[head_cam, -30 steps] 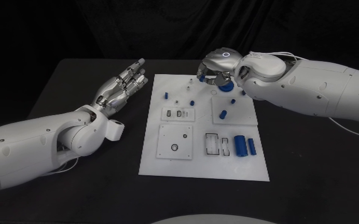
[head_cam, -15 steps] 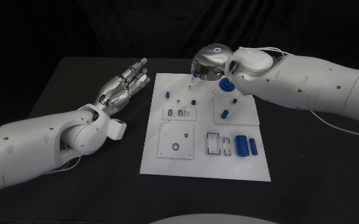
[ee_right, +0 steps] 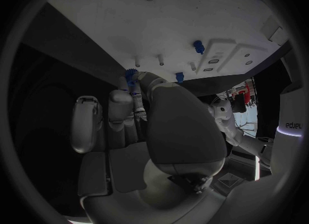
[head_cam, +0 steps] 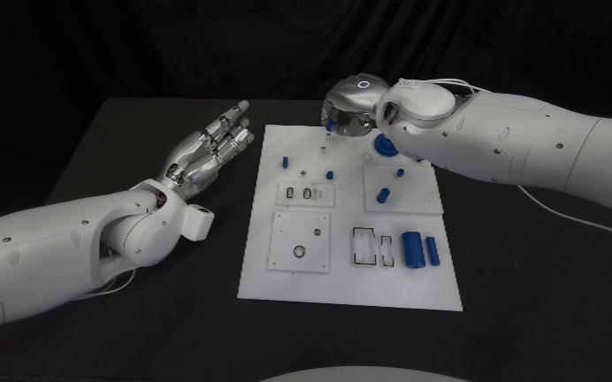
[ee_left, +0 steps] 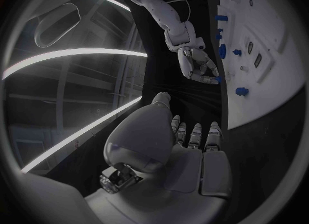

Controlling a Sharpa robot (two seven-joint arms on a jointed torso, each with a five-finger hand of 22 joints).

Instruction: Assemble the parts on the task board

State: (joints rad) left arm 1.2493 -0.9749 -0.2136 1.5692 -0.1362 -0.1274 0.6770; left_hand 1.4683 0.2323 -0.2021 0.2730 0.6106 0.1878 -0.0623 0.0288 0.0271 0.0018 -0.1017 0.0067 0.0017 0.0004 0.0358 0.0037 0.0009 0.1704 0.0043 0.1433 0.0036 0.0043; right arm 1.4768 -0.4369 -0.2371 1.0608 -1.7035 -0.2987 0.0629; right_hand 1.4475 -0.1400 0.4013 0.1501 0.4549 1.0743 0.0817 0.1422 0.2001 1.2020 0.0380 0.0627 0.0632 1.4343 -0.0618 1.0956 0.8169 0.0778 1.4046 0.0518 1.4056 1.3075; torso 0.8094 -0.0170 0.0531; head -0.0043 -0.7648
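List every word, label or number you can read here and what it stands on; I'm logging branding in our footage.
"sharpa": upside down on a white robot casing at the rim of the right wrist view; small, so read with some doubt.
task board: no text that I can read.
small blue part pinched by the right hand: no marking that I can make out.

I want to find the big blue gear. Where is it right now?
In the head view the big blue gear lies on the far right part of the task board, just beside the right hand and beyond the small blue pegs.
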